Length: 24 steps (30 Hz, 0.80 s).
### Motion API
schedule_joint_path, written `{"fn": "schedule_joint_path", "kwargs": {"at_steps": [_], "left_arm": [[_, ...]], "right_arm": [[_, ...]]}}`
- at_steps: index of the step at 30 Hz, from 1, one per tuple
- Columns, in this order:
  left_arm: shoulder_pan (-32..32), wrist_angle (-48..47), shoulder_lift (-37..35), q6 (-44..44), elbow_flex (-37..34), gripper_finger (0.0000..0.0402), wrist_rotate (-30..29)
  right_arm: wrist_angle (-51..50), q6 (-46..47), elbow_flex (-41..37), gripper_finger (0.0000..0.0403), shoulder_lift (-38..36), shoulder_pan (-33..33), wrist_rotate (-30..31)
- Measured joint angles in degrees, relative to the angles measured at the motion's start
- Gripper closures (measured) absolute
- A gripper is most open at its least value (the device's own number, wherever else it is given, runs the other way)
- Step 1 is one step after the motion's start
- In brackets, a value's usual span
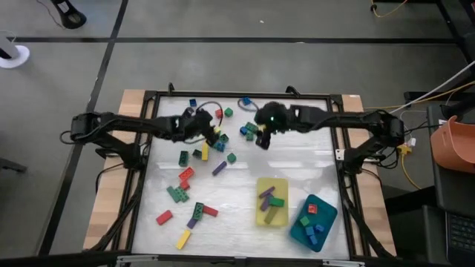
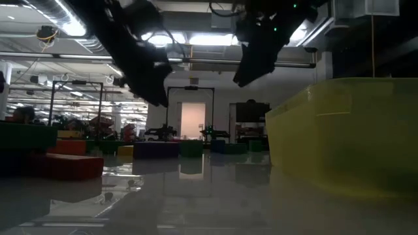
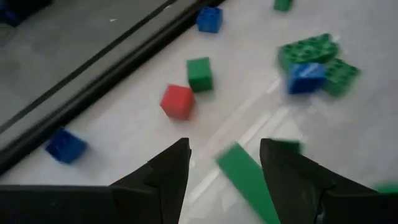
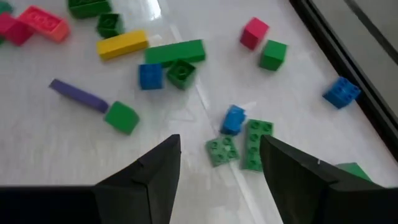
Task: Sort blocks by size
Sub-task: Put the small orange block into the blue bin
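Note:
Blocks of several colours lie scattered over the white table top. My left gripper hovers open over the far middle, above a long green block that lies flat on the table; beyond it sit a red cube and a green cube. My right gripper hangs open and empty just to its right, above a cluster of green bricks and a small blue block. Both grippers are clear of the table in the low view.
A yellow tray and a teal tray, each holding a few blocks, stand near the front right. More blocks, red, green, yellow and purple, lie at the front left. The table's dark frame runs along the far edge.

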Motion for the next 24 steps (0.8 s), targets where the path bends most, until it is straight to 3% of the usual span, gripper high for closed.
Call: {"fn": "schedule_joint_path", "kwargs": {"at_steps": [8,15,24], "left_arm": [[12.89,12.69,6.81,12.31,0.04,0.0218,13.12],[19.44,17.92,12.32,18.53,0.04,0.0218,23.59],[20.83,22.31,19.09,21.31,0.04,0.0218,26.73]], "right_arm": [[-0.15,0.0,0.0,0.0184,0.0,-4.71,-3.27],[-0.09,-0.05,0.0,0.0184,0.0,-4.55,-3.29],[-0.06,-1.9,0.0,0.0184,0.0,-4.53,-3.29]]}}
